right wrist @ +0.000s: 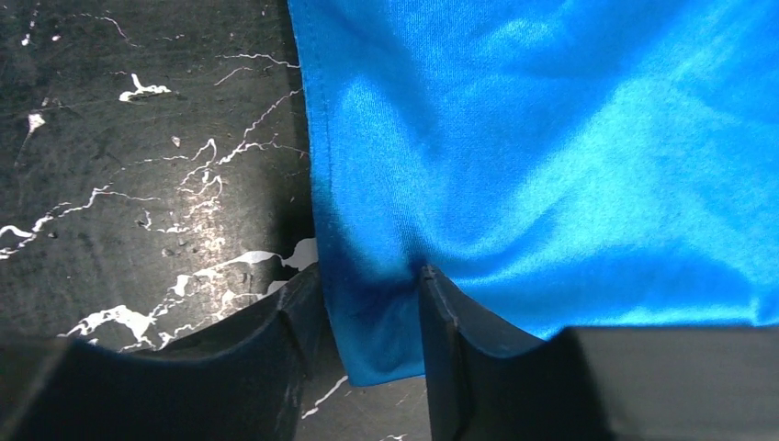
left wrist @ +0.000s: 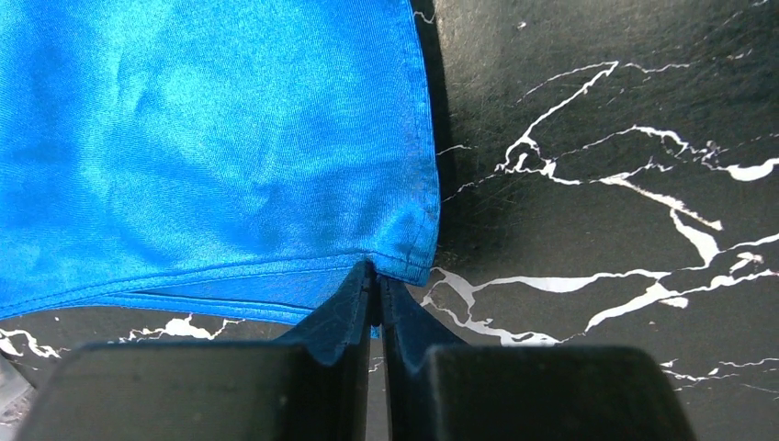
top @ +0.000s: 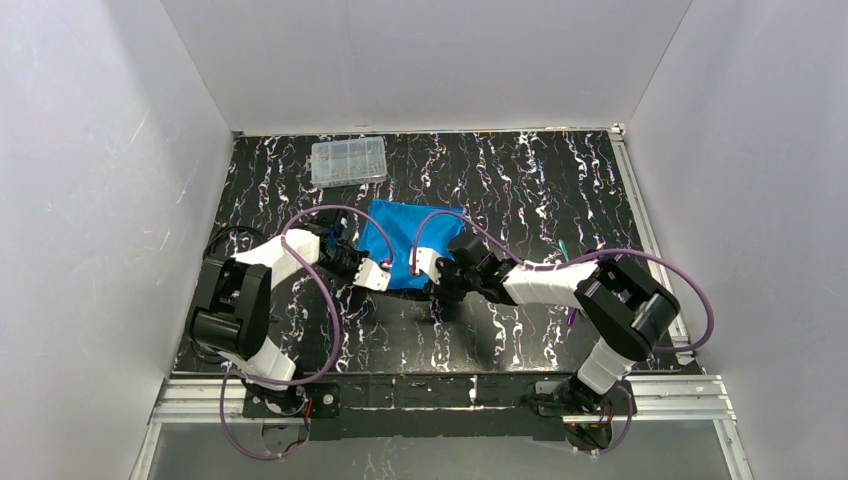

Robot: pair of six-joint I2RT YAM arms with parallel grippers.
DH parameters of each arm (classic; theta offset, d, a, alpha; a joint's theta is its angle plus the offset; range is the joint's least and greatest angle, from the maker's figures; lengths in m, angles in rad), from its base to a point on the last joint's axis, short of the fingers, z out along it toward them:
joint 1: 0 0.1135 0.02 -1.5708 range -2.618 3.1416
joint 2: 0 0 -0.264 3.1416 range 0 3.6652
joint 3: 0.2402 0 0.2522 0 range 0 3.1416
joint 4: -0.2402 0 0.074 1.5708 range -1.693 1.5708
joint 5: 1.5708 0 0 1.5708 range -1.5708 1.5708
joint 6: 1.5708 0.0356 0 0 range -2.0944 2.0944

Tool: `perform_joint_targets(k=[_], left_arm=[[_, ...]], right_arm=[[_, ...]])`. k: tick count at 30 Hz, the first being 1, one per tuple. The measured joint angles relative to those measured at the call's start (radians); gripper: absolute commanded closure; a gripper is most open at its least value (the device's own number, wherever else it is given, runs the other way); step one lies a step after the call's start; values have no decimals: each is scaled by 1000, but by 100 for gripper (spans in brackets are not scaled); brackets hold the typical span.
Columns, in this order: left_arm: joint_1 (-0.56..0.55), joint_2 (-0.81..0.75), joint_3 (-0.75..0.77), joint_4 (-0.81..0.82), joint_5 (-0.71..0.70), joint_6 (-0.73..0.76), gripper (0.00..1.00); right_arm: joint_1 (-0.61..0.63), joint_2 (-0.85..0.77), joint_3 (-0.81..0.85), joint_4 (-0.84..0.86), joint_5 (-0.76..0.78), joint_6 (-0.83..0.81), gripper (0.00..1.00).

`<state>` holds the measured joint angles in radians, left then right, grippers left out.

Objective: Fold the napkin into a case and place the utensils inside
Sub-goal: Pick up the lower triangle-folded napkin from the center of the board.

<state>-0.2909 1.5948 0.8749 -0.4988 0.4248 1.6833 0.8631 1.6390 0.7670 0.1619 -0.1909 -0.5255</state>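
- Left gripper [left wrist: 377, 280]: both jaws are pressed tight together. The near hem of the napkin [left wrist: 211, 138] is nipped at their very tips, just in from the cloth's corner.
- Right gripper [right wrist: 367, 276]: its 2 jaws stand about half apart. The napkin's other near corner lies in the gap, brushing both fingers, but it doesn't look clamped.
- The danger: only 1 of the 2 corners looks truly held. If both arms lift now, the right corner could slide out of that wide gap and the fold would go crooked.
- A second worry is the left pinch, which is shallow and right on the hem. This cloth is thin and shiny, so a sharp pull could strip it free.
- Ahead of both sets of jaws the napkin lies spread out with soft ripples. It is not a case yet.
- The utensils [top: 565, 247] sit well off to the outer side of the right jaws, under that arm and apart from the cloth. They are too small to tell their shapes.
- Under the jaws, the table [top: 540, 180] is black with white marble veins.
- Just beyond the napkin a clear box [top: 348, 160] sits near the back. Plain white walls [top: 100, 200] close in 3 sides.
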Motion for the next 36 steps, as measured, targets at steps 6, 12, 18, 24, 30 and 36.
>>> perform_joint_targets(k=[6,12,18,24,30,36], left_arm=[[8,-6,0,1,21,-61,86],[37,-62,0,-3,63,-85,49],[45,-132,-13,-34,110,-56,37],[17,-131,-35,-29,129,-51,25],[-10,-109,-69,-19,114,-12,28],[-14,-95,-98,96,97,4,36]], right_arm=[[-11,0,-24,37,-26,61,76],[-61,2,-23,26,-96,107,90],[-122,20,3,-6,-175,143,94],[-156,53,54,-49,-240,192,99],[-185,70,92,-73,-299,241,99],[-207,77,103,-85,-349,281,99]])
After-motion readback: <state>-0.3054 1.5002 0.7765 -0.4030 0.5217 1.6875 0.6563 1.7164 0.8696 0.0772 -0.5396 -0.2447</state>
